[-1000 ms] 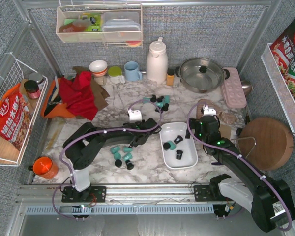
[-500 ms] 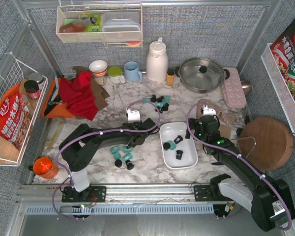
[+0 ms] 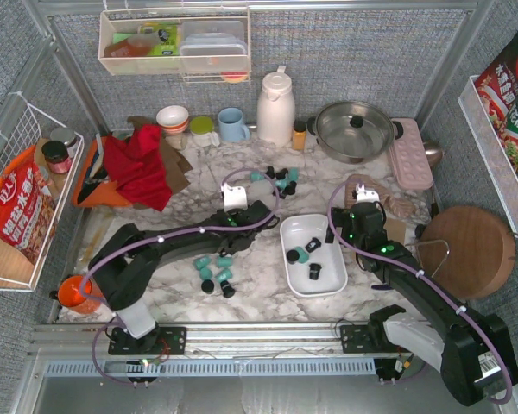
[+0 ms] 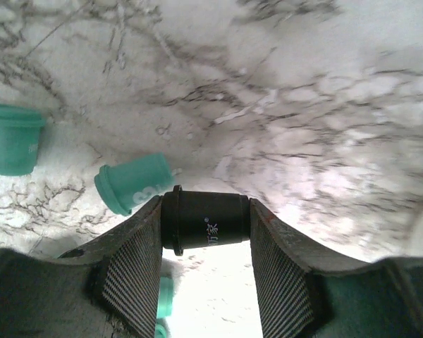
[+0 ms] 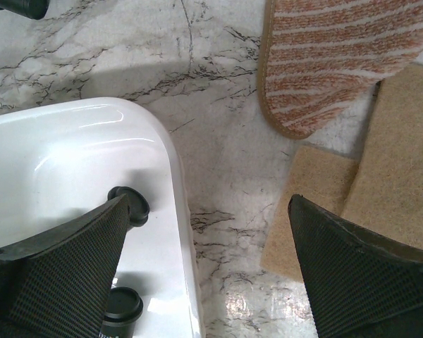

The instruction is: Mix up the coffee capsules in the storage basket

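The white storage basket (image 3: 297, 226) lies right of the table's middle and holds a teal capsule (image 3: 301, 254) and black capsules (image 3: 314, 272). My left gripper (image 3: 233, 240) is shut on a black capsule (image 4: 206, 220), held sideways above the marble, left of the basket. Teal capsules (image 4: 132, 184) lie on the table just beyond it. More capsules lie loose at the front left (image 3: 216, 272) and further back (image 3: 278, 179). My right gripper (image 3: 338, 226) is open and empty over the basket's right rim (image 5: 170, 183), where two black capsules (image 5: 130, 204) show inside the basket.
Woven mats (image 5: 338, 63) lie right of the basket. A round wooden board (image 3: 470, 250) is at the far right. A thermos (image 3: 275, 108), steel pot (image 3: 354, 129), blue mug (image 3: 233, 125) and pink tray (image 3: 410, 153) stand at the back. A red cloth (image 3: 138, 164) and orange cup (image 3: 76, 293) are on the left.
My left arm has lifted, carrying the black capsule a little away from the loose capsules. The right arm has not moved.
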You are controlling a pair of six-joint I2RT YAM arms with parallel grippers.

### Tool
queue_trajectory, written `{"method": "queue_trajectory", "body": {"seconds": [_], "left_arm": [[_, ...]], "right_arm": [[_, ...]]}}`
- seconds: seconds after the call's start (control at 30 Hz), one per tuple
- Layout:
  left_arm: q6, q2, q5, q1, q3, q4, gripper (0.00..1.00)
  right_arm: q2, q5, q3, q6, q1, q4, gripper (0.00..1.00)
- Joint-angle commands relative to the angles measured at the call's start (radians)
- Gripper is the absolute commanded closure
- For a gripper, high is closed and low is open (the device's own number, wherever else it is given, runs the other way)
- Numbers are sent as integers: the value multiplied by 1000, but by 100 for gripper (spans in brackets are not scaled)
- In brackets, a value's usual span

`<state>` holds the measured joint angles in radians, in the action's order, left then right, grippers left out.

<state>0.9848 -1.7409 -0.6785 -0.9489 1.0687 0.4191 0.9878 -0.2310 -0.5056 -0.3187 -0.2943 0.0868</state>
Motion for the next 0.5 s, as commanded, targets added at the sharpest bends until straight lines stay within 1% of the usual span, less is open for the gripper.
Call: {"method": "queue_trajectory", "body": {"seconds": [0.0, 0.23, 0.3, 0.47], "left_arm": [[-115, 75, 43, -20, 19, -89, 46], [-347, 181, 221, -95, 9, -362, 46], [-385, 180, 248, -117, 23, -398, 46], [-436, 136, 315, -146, 52, -425, 46]], "right_arm": [[3, 1, -11, -8, 1, -6, 1], [2, -2, -11, -8, 1, -5, 1], [3, -4, -10, -8, 1, -7, 1], [5, -8, -11, -10, 0, -8, 1]]}}
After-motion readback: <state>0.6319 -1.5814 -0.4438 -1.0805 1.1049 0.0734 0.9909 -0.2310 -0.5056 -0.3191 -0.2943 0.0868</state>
